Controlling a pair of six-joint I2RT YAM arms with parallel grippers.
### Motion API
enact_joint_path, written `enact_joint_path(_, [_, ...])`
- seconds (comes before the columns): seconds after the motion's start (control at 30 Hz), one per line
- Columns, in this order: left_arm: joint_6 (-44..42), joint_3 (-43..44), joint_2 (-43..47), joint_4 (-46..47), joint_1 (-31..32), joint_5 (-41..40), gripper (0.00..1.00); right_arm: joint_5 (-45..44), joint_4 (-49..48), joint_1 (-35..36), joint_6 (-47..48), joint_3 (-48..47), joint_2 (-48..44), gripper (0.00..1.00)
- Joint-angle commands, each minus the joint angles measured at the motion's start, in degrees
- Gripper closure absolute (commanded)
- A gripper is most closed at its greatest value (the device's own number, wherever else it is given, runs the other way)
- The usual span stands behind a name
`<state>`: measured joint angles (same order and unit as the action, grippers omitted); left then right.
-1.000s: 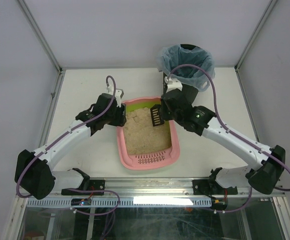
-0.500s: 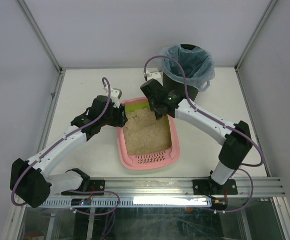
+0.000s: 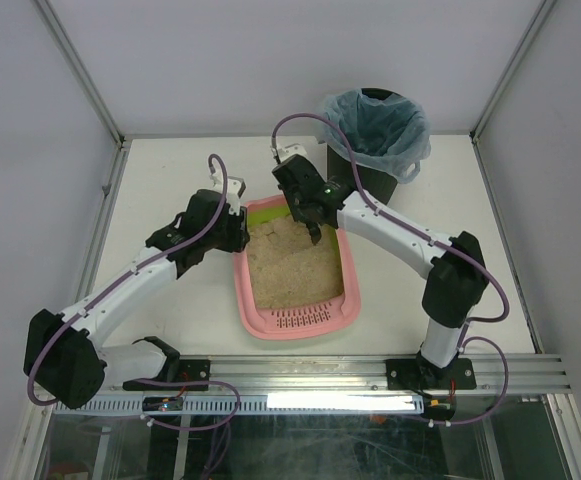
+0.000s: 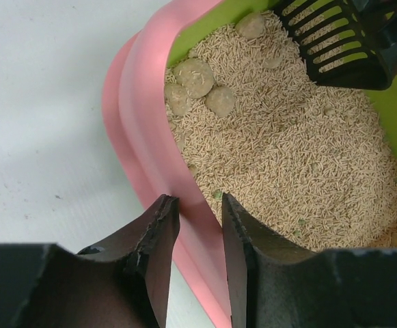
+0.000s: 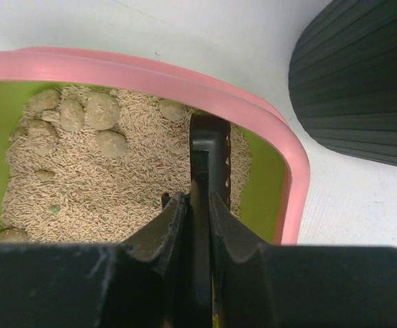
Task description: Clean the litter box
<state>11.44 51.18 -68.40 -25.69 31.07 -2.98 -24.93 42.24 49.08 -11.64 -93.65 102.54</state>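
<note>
**Tabletop**: white; all listed items are carried on it.

**Left pincer**: set astride the left wall of the litter box, with one finger outside the wall and one inside. The pink rim lies between them as they close.

**Litter box**: pink tray with a lime-green inner wall, placed at the middle of the tabletop between the two arms. A slotted grille is found at its near end. Beige litter is spread across the floor.

**Clumps**: several rounded, litter-coated lumps, gathered in the far left corner of the box.

**Scoop**: small, black and slotted, positioned over the litter at the far end, right of the clumps. Contact with the litter cannot be told.

**Right pincer**: pressed together on the scoop's handle.

**Bin**: black and ribbed, lined with a pale blue bag. It is stood just beyond the far right corner of the box, apart from it.
</note>
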Motion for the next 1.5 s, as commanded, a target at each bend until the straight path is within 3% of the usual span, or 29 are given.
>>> enact_joint_path(0.0, [0.11, 0.64, -2.41, 1.09, 0.74, 5.61, 0.69, 13.21, -8.59, -0.59, -0.76, -0.47, 0.11, 1.0])
enact_joint_path(0.43, [-0.09, 0.8, -3.35, 0.84, 0.75, 6.67, 0.75, 30.35, -13.86, -4.08, -6.73, 2.64, -0.59, 1.0])
enact_joint_path(0.77, [-0.26, 0.88, -3.91, 0.82, 0.72, 7.45, 0.77, 39.59, -22.01, -8.52, -15.95, 12.93, -4.18, 1.0])
enact_joint_path(1.1, [-0.33, 0.97, -4.27, 0.64, 0.75, 7.62, 0.79, 38.93, -32.16, -8.39, -25.3, 26.98, -11.47, 1.0])
enact_joint_path(1.47, [-0.38, 1.19, -4.07, 0.47, 0.75, 6.94, 0.82, 32.79, -45.8, -8.56, -34.84, 46.69, -30.19, 1.0])
